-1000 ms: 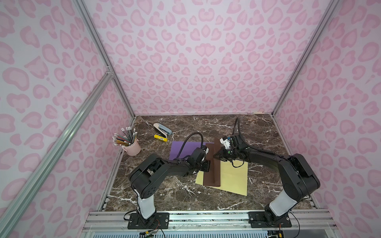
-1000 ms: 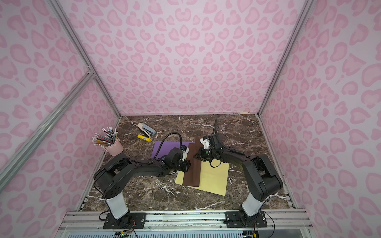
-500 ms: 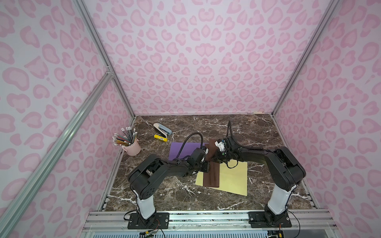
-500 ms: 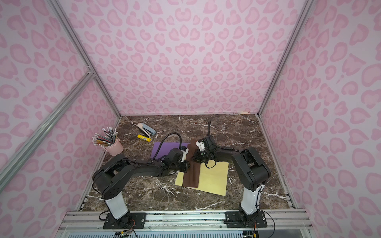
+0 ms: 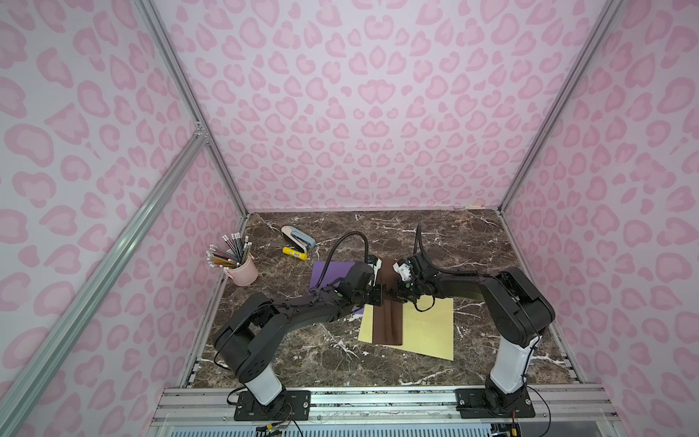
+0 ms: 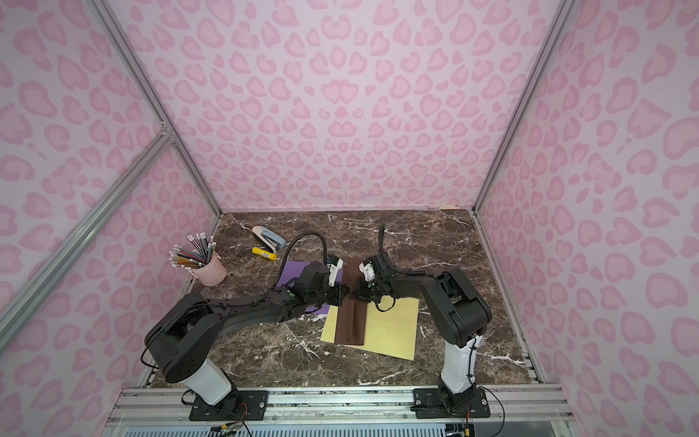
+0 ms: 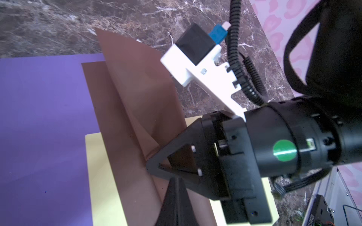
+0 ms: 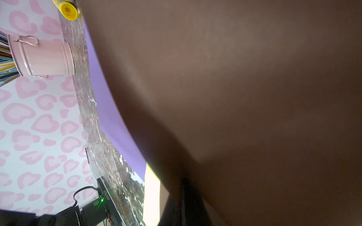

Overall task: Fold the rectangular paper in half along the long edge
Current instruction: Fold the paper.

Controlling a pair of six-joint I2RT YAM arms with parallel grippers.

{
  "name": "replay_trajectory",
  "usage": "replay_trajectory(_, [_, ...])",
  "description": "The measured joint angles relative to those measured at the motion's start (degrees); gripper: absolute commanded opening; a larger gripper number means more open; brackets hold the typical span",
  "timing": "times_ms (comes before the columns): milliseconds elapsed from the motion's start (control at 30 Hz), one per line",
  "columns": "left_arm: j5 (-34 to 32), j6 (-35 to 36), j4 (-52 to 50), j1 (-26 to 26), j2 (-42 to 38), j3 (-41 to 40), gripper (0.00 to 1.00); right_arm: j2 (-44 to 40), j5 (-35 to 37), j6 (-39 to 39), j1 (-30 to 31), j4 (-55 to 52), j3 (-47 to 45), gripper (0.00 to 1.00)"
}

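Observation:
The rectangular paper is a brown sheet (image 5: pixel 386 321) (image 6: pixel 351 321) lying lengthwise across a purple sheet and a yellow sheet. One long side is lifted and curls over the other half (image 7: pixel 133 97). My right gripper (image 5: pixel 397 296) (image 6: pixel 358 296) (image 7: pixel 151 163) is shut on that raised edge, and the brown sheet (image 8: pixel 235 97) fills most of the right wrist view. My left gripper (image 5: pixel 378 296) (image 6: pixel 342 296) (image 7: pixel 174 183) is shut, with its tips down on the flat half right beside the right gripper's fingers.
The purple sheet (image 5: pixel 333 272) lies left of the brown one and the yellow sheet (image 5: pixel 427 325) lies under it to the right. A pink cup of pencils (image 5: pixel 242 270) stands at the left wall. A stapler (image 5: pixel 297 236) and a yellow tube (image 5: pixel 294 253) lie behind.
My right gripper has moved left with the brown sheet's edge, closing on the left gripper. The raised flap now stands over the other half. The left gripper has barely moved.

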Motion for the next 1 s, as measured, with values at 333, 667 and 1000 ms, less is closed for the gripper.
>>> replay_trajectory(333, [-1.51,-0.55,-2.12,2.86,-1.57,-3.21,0.04,1.27,0.22,-0.44,1.4,-0.2,1.49,0.32])
replay_trajectory(667, [-1.53,-0.63,-2.45,4.07,-1.73,-3.15,0.04,0.98,-0.15,-0.44,1.81,0.66,1.53,0.34])
replay_trajectory(1000, [-0.42,0.17,-2.91,4.07,0.28,-0.04,0.04,-2.43,0.83,-1.51,1.88,-1.73,0.94,0.21])
